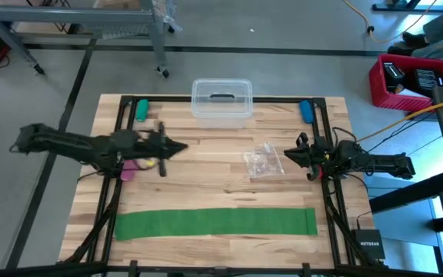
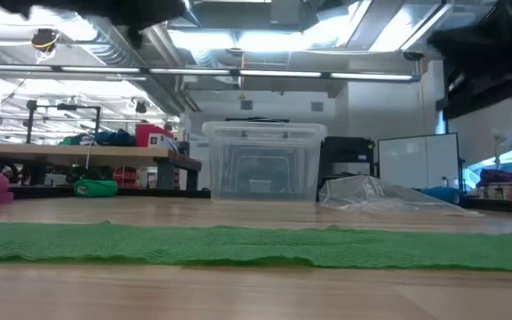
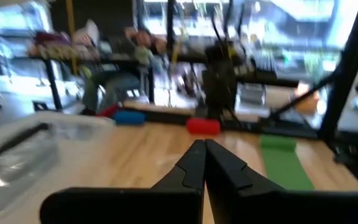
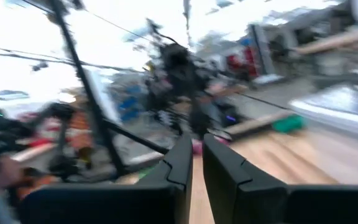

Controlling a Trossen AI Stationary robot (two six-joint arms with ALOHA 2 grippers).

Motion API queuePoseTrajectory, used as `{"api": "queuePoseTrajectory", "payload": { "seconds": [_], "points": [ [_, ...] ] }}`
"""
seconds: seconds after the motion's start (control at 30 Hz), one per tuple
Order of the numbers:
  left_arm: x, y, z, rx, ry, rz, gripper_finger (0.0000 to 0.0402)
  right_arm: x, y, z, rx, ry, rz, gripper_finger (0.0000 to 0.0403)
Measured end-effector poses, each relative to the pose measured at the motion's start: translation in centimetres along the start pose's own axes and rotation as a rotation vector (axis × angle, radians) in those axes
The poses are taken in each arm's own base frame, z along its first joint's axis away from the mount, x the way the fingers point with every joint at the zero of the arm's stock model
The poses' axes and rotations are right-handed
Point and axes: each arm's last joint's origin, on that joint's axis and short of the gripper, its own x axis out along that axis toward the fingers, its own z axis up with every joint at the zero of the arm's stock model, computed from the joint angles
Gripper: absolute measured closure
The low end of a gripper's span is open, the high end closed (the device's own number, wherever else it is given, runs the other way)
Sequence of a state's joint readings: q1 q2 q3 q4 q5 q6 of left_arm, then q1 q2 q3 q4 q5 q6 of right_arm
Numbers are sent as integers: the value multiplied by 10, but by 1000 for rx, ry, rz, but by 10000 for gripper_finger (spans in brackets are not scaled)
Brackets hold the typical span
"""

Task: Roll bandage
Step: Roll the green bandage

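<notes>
Bandage [image 1: 215,222]: long bright green fabric strip, fully unrolled, lying flat along the near edge of the table [image 1: 206,165], running left-right across most of the width. Edges slightly wavy, left end a bit wider than the right. Nothing touches it. In the low view it is a thin green band [image 2: 256,245] across the whole frame, woven texture faintly visible, both ends cut off by the frame.

Left gripper [image 1: 181,147] hovers over the left-middle of the table, pointing right, well apart from the bandage; left wrist view shows the fingers [image 3: 191,165] pressed together, holding nothing. Right gripper [image 1: 289,153] sits at the right-middle, pointing left, also well apart from the strip; right wrist view shows its fingers [image 4: 180,163] nearly together with a narrow slit between, nothing pinched.

Only the high view shows the full layout: clear plastic box [image 1: 221,101] at the far centre edge, crumpled clear bag [image 1: 264,161] between box and bandage, just left of the right gripper, green cylinder [image 1: 141,110] at far left, blue cylinder [image 1: 306,111] at far right, pink object [image 1: 128,169] partly hidden under the left arm. The low view gives the box [image 2: 263,161] and bag [image 2: 372,193] side-on behind the strip; arms are only dark shapes at the top. Left wrist view catches the strip's right end [image 3: 283,163] and a red cylinder [image 3: 203,126]. Right wrist view is motion-blurred; the bandage can't be picked out there.
</notes>
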State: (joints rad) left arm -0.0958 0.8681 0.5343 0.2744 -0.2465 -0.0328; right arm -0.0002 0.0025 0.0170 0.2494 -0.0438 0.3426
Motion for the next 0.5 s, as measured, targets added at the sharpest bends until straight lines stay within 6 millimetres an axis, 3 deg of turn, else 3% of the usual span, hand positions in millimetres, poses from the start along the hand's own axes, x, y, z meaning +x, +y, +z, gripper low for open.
{"api": "queuePoseTrajectory", "payload": {
  "seconds": [0.23, 0.5],
  "points": [
    [75, -51, 2, 65, 125, -108, 402, -1, 9, 11, 54, -38, 191, 363],
    [144, -112, -33, 22, 250, -187, 402, 1, 23, 39, 53, 33, 314, 363]
  ]
}}
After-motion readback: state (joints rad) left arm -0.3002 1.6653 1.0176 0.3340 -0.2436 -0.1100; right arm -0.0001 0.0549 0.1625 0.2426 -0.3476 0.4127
